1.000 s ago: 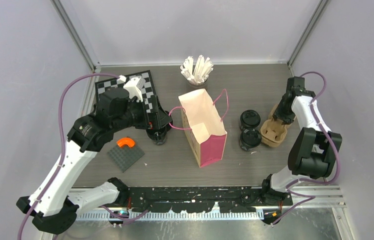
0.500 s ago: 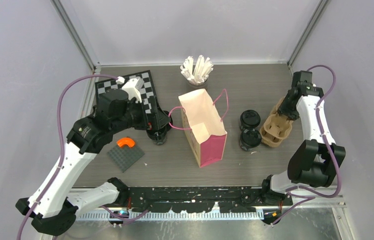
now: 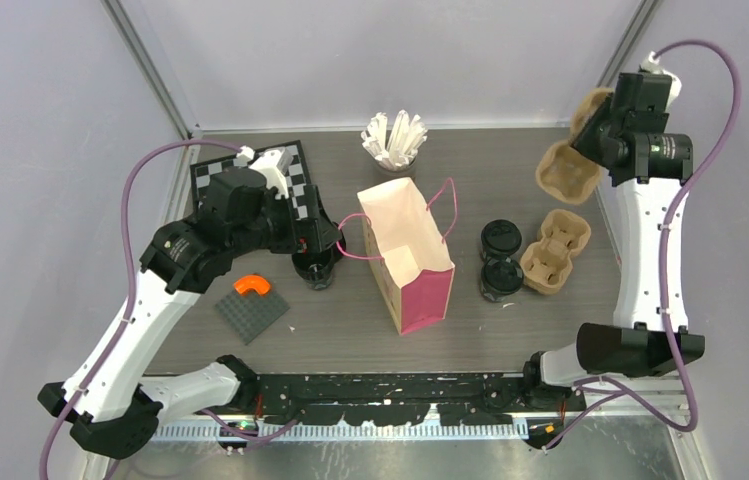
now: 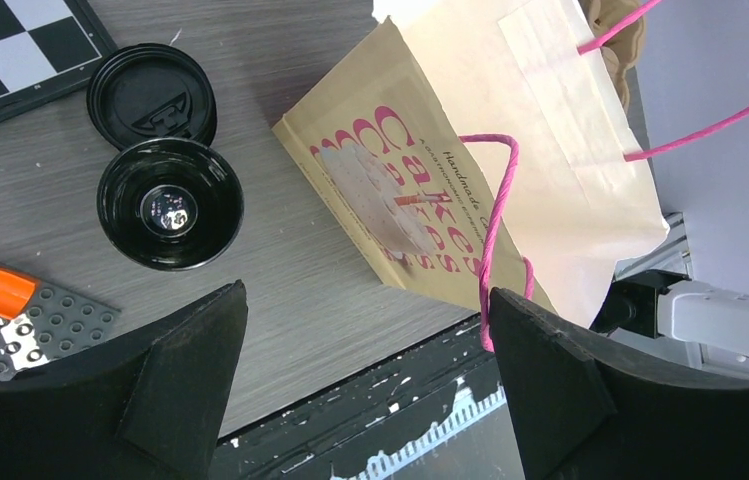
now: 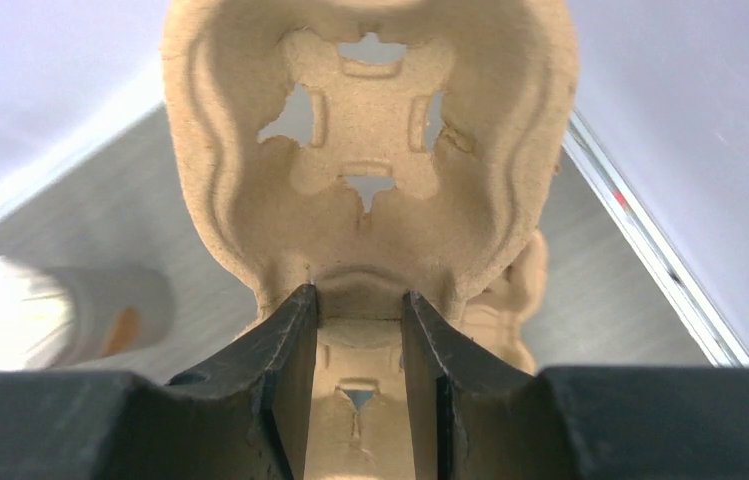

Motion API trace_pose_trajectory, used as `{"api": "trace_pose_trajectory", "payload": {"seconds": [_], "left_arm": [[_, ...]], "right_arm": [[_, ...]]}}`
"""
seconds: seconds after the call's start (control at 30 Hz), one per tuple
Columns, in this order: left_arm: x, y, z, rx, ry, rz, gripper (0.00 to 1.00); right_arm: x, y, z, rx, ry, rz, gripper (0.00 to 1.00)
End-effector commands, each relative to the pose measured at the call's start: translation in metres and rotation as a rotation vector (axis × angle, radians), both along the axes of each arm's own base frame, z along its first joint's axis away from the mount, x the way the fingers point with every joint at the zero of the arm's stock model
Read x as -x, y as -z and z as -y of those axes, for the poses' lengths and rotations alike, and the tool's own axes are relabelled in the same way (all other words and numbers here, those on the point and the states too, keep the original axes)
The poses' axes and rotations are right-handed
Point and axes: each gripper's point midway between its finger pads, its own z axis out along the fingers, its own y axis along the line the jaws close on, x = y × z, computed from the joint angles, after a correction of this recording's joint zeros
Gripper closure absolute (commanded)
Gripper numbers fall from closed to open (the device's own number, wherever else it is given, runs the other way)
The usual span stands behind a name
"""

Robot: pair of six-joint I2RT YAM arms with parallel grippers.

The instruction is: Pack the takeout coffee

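Two black lidded coffee cups (image 3: 500,240) (image 3: 501,277) stand right of the upright pink paper bag (image 3: 410,255). Left of the bag are an open black cup (image 4: 170,203) and a black lid (image 4: 152,95); whether a cup sits under the lid I cannot tell. My left gripper (image 3: 318,243) hovers over them, open and empty (image 4: 365,370), with the bag's pink handle (image 4: 495,230) by its right finger. My right gripper (image 3: 598,132) is raised at the far right, shut on a brown pulp carrier (image 3: 565,170) (image 5: 370,150).
A second pulp carrier (image 3: 553,250) lies on the table beside the lidded cups. A grey cup of white sticks (image 3: 395,140) stands at the back. A checkerboard (image 3: 295,180) and a grey baseplate (image 3: 250,312) with an orange piece (image 3: 251,285) lie on the left.
My right arm has lifted one pulp carrier off the stack, up and toward the far right; the other carrier stayed on the table. My left arm has hardly moved.
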Motion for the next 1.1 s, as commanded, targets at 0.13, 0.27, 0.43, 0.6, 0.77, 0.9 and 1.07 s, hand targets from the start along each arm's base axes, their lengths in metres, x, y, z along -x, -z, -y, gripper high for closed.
{"api": "trace_pose_trajectory", "payload": {"seconds": [0.13, 0.27, 0.43, 0.6, 0.77, 0.9, 1.07], "left_arm": [[-0.004, 0.0, 0.002, 0.007, -0.01, 0.006, 0.08], [-0.004, 0.001, 0.005, 0.019, -0.009, -0.012, 0.08], [-0.004, -0.001, 0.008, 0.051, -0.045, -0.052, 0.08], [-0.007, -0.005, 0.012, 0.085, -0.062, -0.08, 0.08], [-0.017, -0.009, 0.02, 0.212, -0.069, -0.129, 0.11], [-0.019, -0.008, 0.023, 0.278, -0.065, -0.146, 0.15], [-0.017, 0.0, 0.022, 0.296, -0.083, -0.155, 0.16]], "right_arm": [[-0.019, -0.107, -0.118, -0.068, -0.242, 0.277, 0.62], [-0.021, -0.147, -0.159, -0.172, -0.33, 0.401, 0.62], [-0.019, -0.172, -0.196, -0.327, -0.415, 0.495, 0.62], [-0.009, -0.18, -0.23, -0.426, -0.508, 0.517, 0.62], [0.01, -0.159, -0.278, -0.481, -0.636, 0.425, 0.62], [0.028, -0.141, -0.302, -0.474, -0.712, 0.375, 0.62], [0.051, -0.108, -0.312, -0.403, -0.791, 0.278, 0.62]]}}
